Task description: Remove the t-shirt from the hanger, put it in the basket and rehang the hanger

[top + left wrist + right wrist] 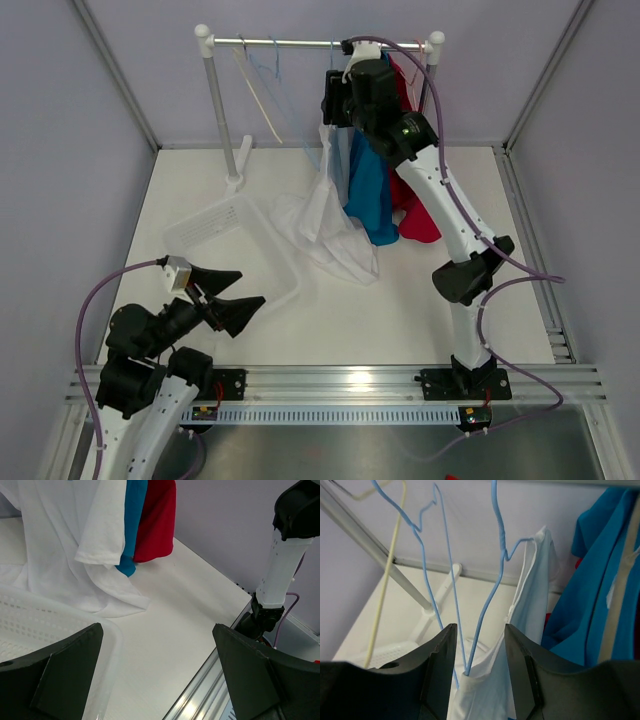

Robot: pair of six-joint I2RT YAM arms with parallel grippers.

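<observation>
The white t-shirt (325, 215) hangs from a blue wire hanger (492, 580) on the rail (290, 43), its lower part spilling onto the table. In the right wrist view one shoulder of the shirt (532, 600) still sits on the wire and the cloth bunches at the hanger's lower tip. My right gripper (335, 105) is up at the rail; its jaws (480, 632) are half open and closing round the wire and the bunched cloth. My left gripper (250, 287) is open and empty low at the front left, also in its wrist view (157, 630).
A blue shirt (375, 200) and a red shirt (420, 225) hang right of the white one. A cream hanger (258, 90) and another bare blue hanger (275, 70) hang to the left. A white basket (215, 225) lies on the table beside my left gripper.
</observation>
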